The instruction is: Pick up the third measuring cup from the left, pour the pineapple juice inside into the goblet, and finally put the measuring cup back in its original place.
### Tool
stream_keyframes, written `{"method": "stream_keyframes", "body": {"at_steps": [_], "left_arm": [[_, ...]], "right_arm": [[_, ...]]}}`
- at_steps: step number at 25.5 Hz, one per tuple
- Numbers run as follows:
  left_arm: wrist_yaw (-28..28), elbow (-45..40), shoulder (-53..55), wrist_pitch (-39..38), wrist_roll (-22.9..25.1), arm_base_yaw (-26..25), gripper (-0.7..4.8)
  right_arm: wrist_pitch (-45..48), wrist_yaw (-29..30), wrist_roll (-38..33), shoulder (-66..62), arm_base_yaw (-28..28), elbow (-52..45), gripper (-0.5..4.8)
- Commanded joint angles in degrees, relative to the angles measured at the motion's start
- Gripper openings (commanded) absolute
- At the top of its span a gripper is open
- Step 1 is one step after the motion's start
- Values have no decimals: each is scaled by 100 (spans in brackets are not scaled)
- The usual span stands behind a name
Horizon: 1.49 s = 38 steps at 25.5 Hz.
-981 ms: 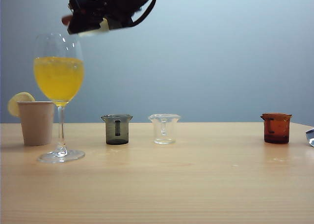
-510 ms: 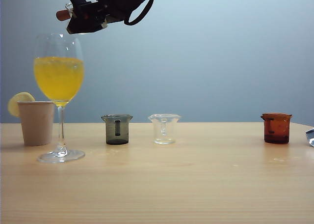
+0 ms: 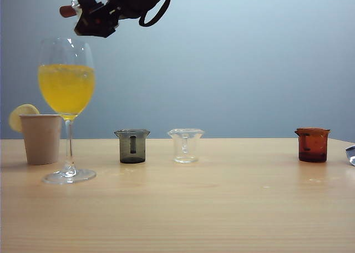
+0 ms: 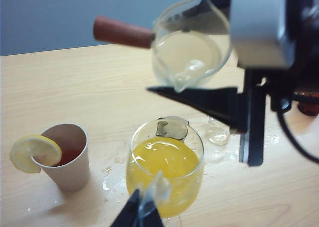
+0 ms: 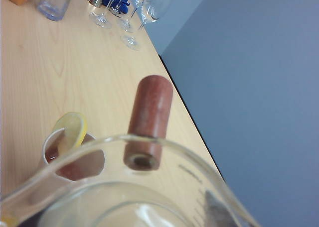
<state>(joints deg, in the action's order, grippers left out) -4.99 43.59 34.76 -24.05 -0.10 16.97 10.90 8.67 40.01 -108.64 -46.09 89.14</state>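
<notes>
Nearest in the exterior view, low at the left, stands the tall clear stemmed goblet (image 3: 66,106), its bowl well filled with yellow juice (image 3: 66,88), its foot on the light wooden table (image 3: 222,208). Just behind it sits a tan paper cup (image 3: 41,138) with a lemon slice (image 3: 21,114) on its rim. Farther along the row, a gap between the clear flared cup (image 3: 186,145) and the amber-red cup (image 3: 312,144) is likely the return spot. At the upper left, the right gripper (image 3: 95,19) pinches the small clear measuring cup (image 4: 192,48) with its reddish-brown handle (image 3: 67,11), held above the goblet; whether it still holds any liquid I cannot tell. The left gripper (image 4: 142,212) waits low beside the goblet; it is fully shut.
</notes>
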Motion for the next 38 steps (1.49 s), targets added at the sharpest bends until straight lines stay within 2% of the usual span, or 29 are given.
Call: {"method": "stream_keyframes", "body": {"at_steps": [1, 10, 14, 23, 38], "left_arm": [[-20, 31, -7, 55, -37, 0, -4], [-20, 31, -7, 52, -37, 0, -4], [-20, 31, -7, 55, -37, 0, -4], [-20, 31, -7, 55, -37, 0, -4], [-20, 31, -7, 55, -37, 0, -4]], "right_arm": [[177, -76, 225, -11, -72, 28, 115], [313, -118, 846, -24, -90, 28, 115], [310, -122, 868, -24, -79, 28, 115], [310, -129, 1593, -22, -72, 28, 115], [352, -177, 2208, -22, -70, 28, 115]]}}
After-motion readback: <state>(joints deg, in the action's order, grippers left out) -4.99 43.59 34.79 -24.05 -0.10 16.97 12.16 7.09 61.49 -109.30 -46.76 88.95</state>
